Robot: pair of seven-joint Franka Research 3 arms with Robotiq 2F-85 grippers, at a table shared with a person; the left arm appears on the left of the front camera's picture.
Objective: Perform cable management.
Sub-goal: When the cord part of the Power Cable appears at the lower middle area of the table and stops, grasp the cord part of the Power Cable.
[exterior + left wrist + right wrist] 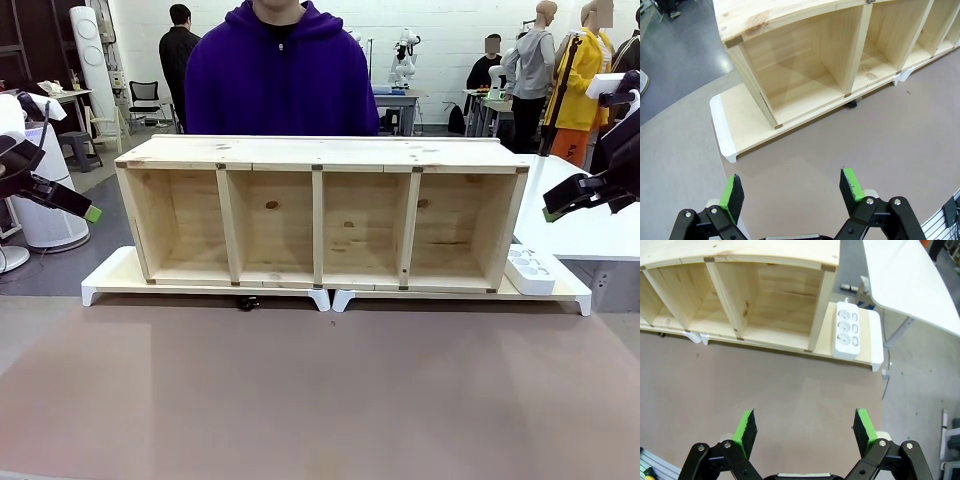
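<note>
Bright, even light from overhead. Soft shadows sit inside the wooden shelf (790, 60) ahead of the left pincer (791, 189). Both wrist views bow the shelf's top edge toward the corners. The shelf is in sharp focus.

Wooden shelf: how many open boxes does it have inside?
4. The long pale wooden shelf has four open compartments in one row: far left, left of middle, right of middle, far right. None looks hidden.
</note>
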